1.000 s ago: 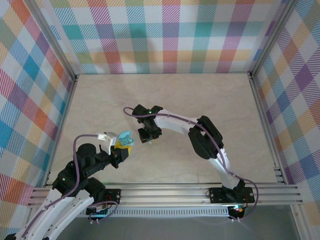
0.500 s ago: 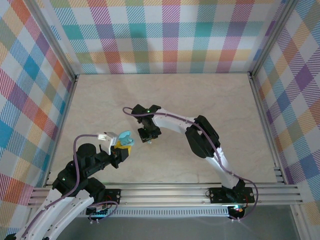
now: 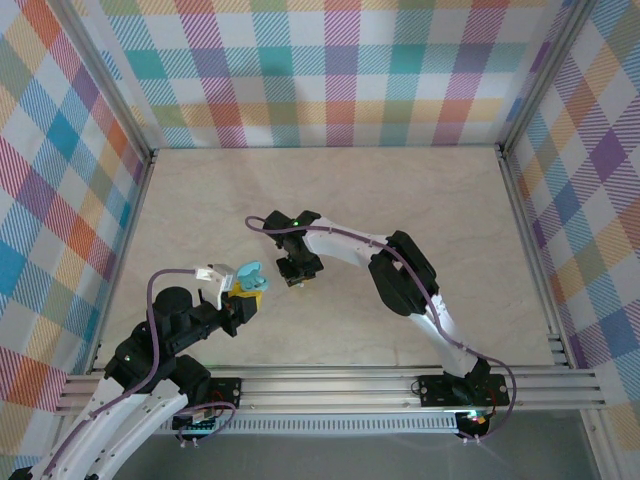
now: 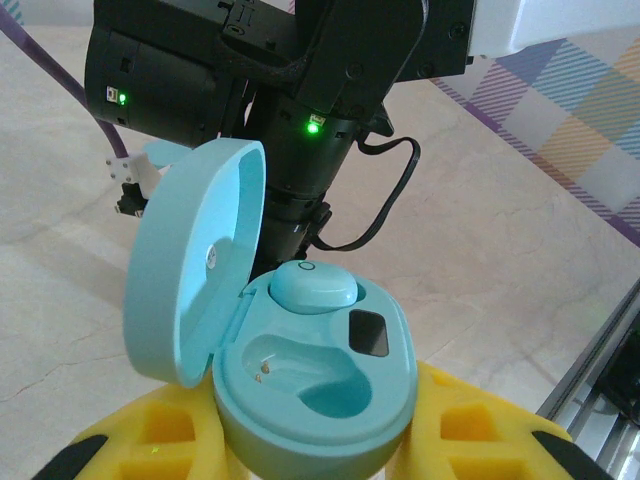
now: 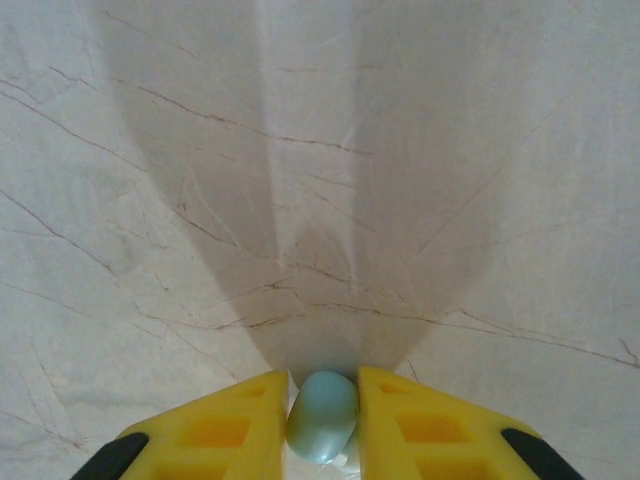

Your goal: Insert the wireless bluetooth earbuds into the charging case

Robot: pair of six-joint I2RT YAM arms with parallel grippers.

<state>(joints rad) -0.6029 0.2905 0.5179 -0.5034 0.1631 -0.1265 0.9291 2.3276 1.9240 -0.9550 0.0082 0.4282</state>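
Marbled tabletop [image 3: 420, 200], left jaws holding open case [image 4: 385, 395], right jaws pinching earbud [image 5: 323, 415]

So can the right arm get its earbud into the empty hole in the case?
Probably yes. The left gripper holds the case with its lid open, and the empty hole faces up. The right gripper, shut on an earbud, is close beside it with nothing between.

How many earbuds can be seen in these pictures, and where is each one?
2. One earbud sits in the far slot of the open charging case; the near slot is empty. The other earbud is pinched between the fingers of the right gripper. More may be hidden.
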